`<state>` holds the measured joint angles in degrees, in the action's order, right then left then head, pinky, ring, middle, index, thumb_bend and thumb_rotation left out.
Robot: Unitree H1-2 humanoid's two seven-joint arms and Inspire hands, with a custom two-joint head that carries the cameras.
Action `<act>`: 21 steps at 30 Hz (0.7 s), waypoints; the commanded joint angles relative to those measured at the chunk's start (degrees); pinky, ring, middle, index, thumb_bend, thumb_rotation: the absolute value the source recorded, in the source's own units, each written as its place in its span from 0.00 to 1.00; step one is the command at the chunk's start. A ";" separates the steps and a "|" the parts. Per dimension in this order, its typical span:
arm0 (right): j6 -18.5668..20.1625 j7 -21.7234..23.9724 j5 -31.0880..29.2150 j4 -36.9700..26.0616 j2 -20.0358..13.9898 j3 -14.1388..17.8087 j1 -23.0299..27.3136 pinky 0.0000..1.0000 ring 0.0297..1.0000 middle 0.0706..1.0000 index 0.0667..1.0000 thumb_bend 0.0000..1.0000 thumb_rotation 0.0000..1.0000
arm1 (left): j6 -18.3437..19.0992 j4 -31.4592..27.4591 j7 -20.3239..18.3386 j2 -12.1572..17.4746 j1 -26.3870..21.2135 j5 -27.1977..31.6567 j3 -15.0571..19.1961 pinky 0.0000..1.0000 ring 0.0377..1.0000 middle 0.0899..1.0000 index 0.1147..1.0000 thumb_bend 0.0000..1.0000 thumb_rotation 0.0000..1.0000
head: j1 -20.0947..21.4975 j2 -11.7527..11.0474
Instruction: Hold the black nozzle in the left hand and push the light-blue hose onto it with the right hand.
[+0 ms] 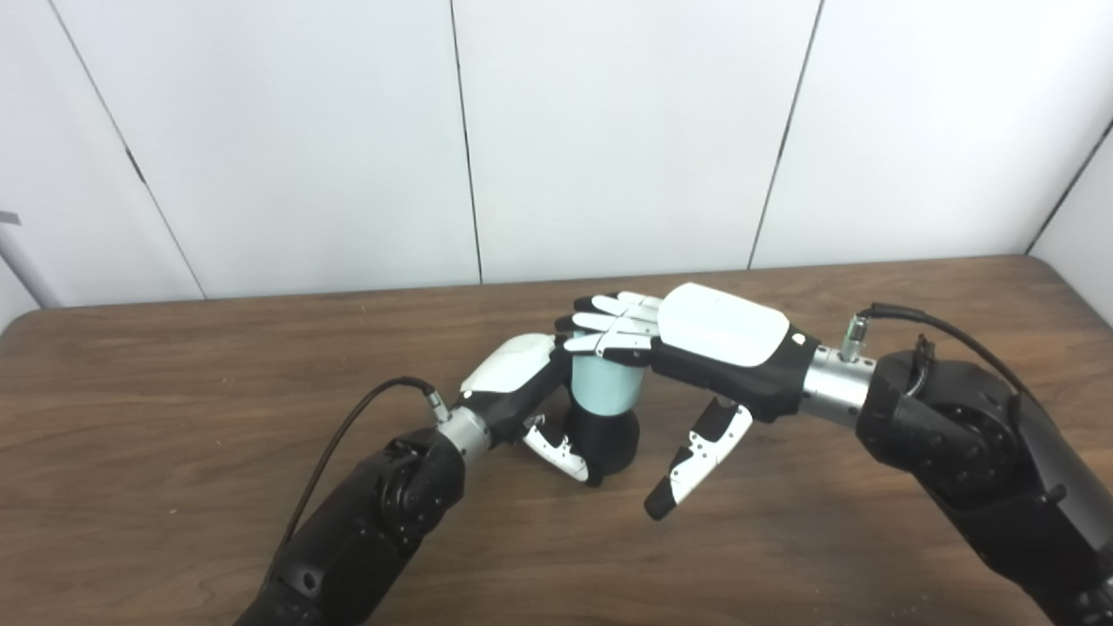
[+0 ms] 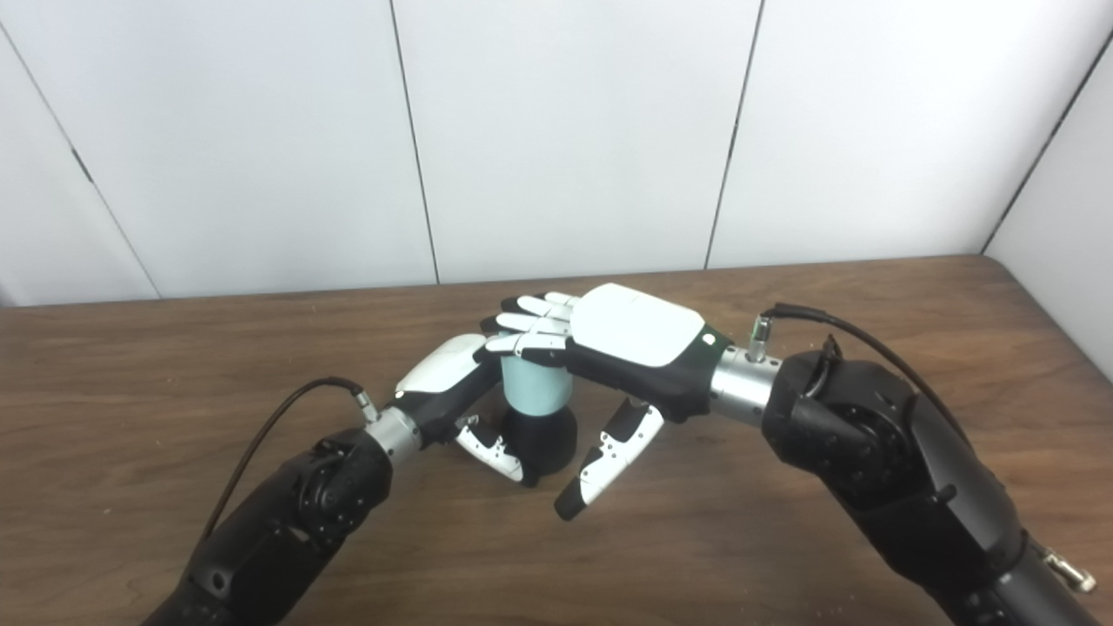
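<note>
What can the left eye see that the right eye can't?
Only the left eye view shows a grey bar against the wall at the far left edge. Only the right eye view shows a small metal fitting low on the right arm.

Both show the left hand wrapped around the black nozzle, which stands on the table. The light-blue hose sits on top of the nozzle. The right hand lies flat over the hose's top, its thumb hanging free.
</note>
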<state>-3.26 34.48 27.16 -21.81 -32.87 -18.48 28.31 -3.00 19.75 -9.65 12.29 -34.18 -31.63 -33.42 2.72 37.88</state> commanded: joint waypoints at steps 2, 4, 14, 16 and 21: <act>3.65 2.24 2.66 0.53 -0.50 -0.36 -2.07 0.95 0.99 0.98 0.93 0.75 0.67 | 2.98 2.77 -6.47 0.59 3.35 -2.22 -2.99 1.00 0.57 0.43 0.42 0.53 0.00 | 0.09 0.02; 4.16 2.30 3.00 0.45 -0.21 -0.35 -2.15 0.95 0.99 0.98 0.93 0.75 0.66 | 3.03 2.64 -6.57 0.60 3.34 -2.08 -2.91 1.00 0.57 0.43 0.42 0.53 0.00 | 0.07 0.14; 4.21 2.44 3.16 0.90 0.57 -1.40 -3.20 0.95 1.00 0.99 0.94 0.75 0.67 | 3.02 2.78 -6.40 0.54 3.34 -2.21 -2.95 1.00 0.57 0.43 0.42 0.53 0.00 | -0.03 0.43; 4.20 2.55 3.02 0.92 0.66 -1.47 -3.35 0.95 1.00 0.99 0.94 0.75 0.67 | 3.16 2.76 -6.43 0.48 3.33 -2.22 -2.95 1.00 0.57 0.43 0.42 0.53 0.00 | -0.03 0.43; 4.36 2.48 2.54 1.13 1.31 -1.69 -3.55 0.96 1.00 0.99 0.94 0.75 0.66 | 3.49 2.47 -6.58 0.46 3.35 -2.25 -2.94 1.00 0.57 0.43 0.42 0.53 0.00 | -0.08 0.62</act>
<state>-0.36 33.67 29.78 -21.99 -30.89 -18.57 26.62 -2.66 19.59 -9.82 12.30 -34.13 -31.70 -33.43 2.64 38.50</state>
